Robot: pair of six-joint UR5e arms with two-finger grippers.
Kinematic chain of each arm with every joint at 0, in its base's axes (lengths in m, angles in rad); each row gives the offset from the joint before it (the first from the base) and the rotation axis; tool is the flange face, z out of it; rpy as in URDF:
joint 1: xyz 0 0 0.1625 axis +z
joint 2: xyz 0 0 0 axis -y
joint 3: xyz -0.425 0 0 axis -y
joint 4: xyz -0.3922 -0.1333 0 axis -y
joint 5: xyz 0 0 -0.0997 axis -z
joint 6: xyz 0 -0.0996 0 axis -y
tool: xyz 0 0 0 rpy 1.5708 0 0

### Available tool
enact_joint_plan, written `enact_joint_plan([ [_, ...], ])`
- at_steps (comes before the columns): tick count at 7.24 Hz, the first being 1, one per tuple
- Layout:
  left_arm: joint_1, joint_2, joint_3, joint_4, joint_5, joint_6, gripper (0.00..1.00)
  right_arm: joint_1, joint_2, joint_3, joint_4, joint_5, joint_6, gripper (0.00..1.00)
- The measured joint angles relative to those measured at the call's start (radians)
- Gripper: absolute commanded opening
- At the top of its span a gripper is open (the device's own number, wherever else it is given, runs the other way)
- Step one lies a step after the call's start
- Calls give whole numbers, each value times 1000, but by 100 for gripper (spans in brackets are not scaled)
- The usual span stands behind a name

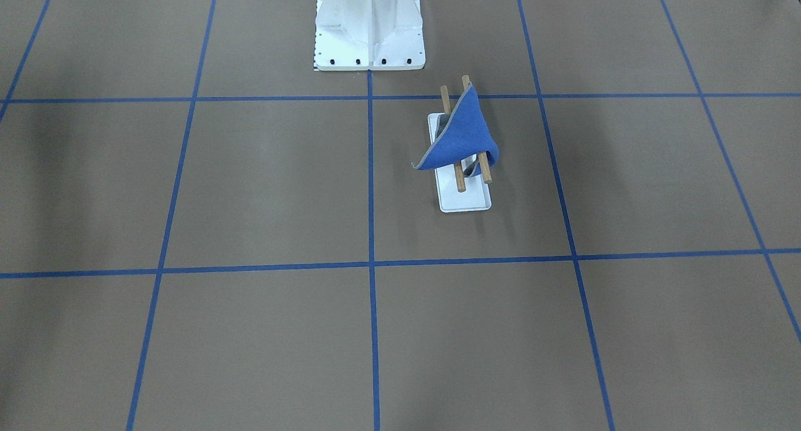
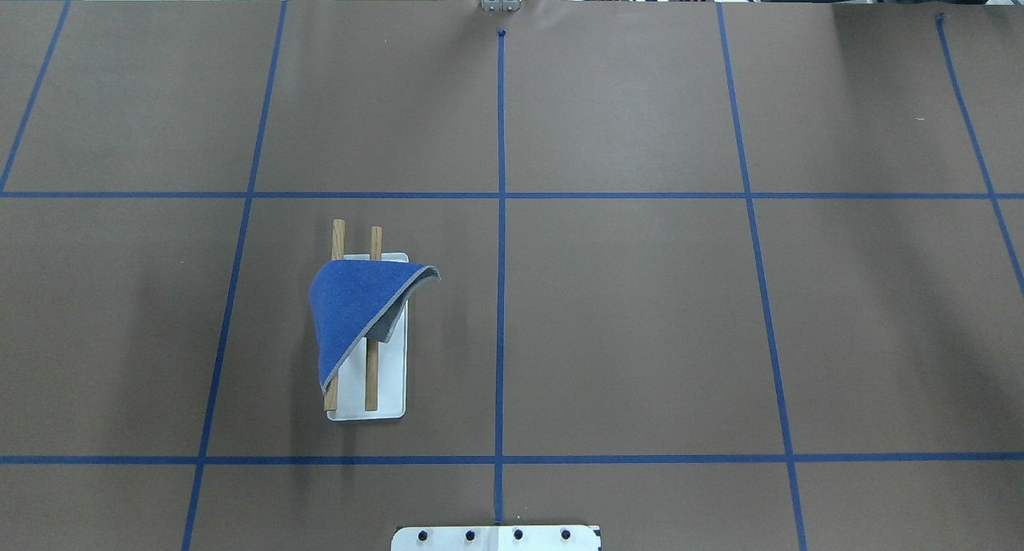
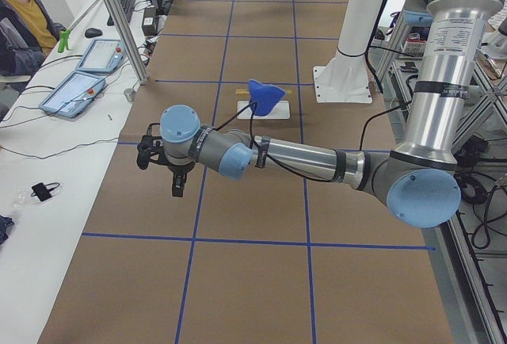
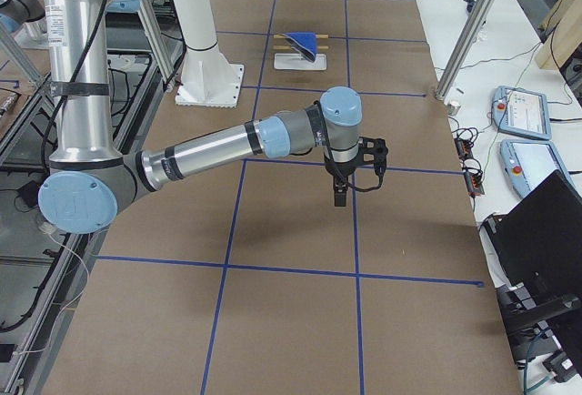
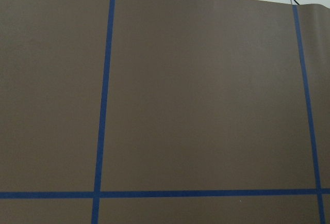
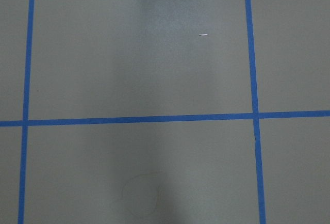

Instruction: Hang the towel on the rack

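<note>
Overhead exterior: towel (image 2: 352, 307) drapes over rack (image 2: 371, 387), well beyond left gripper (image 3: 179, 188) and right gripper (image 4: 339, 199), white pedestal (image 1: 369, 30) nearby. Whether either gripper is spread or pressed together, I cannot tell.

No writing, label, brand, number or sign can be read anywhere in these views.

Robot lab: table (image 2: 624, 319) with blue tape grid (image 2: 501, 215), industrial arm (image 3: 305, 158), teach pendants (image 3: 75, 93) on side bench (image 3: 47, 209), seated operator (image 3: 20, 23).
</note>
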Motion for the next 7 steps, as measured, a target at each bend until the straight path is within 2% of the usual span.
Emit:
enact_joint_plan([
  [2, 15, 1, -49, 144, 25, 150, 98, 0, -27, -3, 2, 4, -20, 100],
  [5, 19, -22, -98, 381, 156, 342, 98, -1, -34, 1, 4, 16, -23, 100],
  [7, 20, -12, -98, 423, 167, 373, 98, -1, -34, 3, 4, 27, -23, 100],
])
